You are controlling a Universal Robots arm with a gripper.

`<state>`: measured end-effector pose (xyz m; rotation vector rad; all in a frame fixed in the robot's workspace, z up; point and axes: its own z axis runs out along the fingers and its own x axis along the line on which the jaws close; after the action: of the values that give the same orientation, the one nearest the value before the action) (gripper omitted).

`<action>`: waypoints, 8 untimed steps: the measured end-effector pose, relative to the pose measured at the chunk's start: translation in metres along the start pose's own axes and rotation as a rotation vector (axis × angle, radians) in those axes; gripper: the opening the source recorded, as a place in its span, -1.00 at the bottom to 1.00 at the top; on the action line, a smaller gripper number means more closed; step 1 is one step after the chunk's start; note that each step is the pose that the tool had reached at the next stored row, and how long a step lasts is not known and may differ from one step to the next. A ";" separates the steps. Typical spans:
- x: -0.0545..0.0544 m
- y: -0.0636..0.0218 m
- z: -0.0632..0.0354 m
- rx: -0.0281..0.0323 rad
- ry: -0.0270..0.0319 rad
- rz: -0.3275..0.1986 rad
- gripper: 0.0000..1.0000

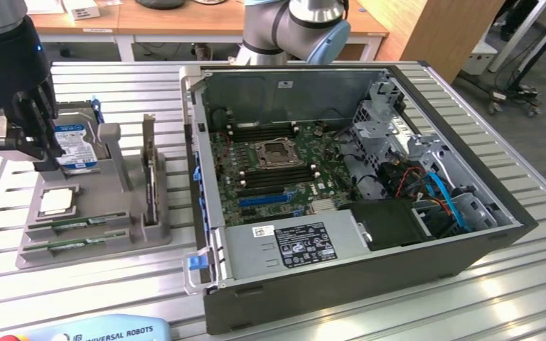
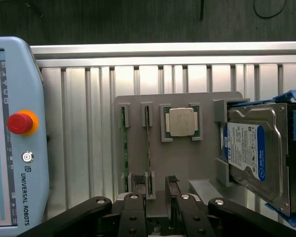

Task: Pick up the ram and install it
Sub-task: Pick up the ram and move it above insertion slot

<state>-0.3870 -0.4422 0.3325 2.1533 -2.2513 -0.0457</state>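
Two ram sticks stand on edge in slots of the grey holder (image 1: 111,245), at its near end in the exterior view: one ram (image 1: 76,224) and a second ram (image 1: 72,244). In the wrist view they are thin green strips, ram (image 2: 148,140) and ram (image 2: 122,143). My gripper (image 1: 28,145) hangs above the holder's near end, in line with the ram stick nearer the processor, apart from both sticks. The fingers (image 2: 137,180) stand open with nothing between them. The open computer case (image 1: 482,249) shows the green motherboard (image 1: 297,174) with dark memory slots beside the processor socket.
The holder also carries a silver hard drive (image 2: 251,153) with a blue label, a processor chip (image 2: 181,122) and an upright card (image 1: 148,167). A blue teach pendant (image 2: 19,133) lies on the slatted metal table (image 1: 529,284). The arm's base (image 1: 297,28) rises behind the case.
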 end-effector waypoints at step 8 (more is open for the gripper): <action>0.005 0.0003 0.0001 0.0001 -0.0001 0.000 -0.41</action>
<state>-0.3875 -0.4470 0.3325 2.1535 -2.2514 -0.0457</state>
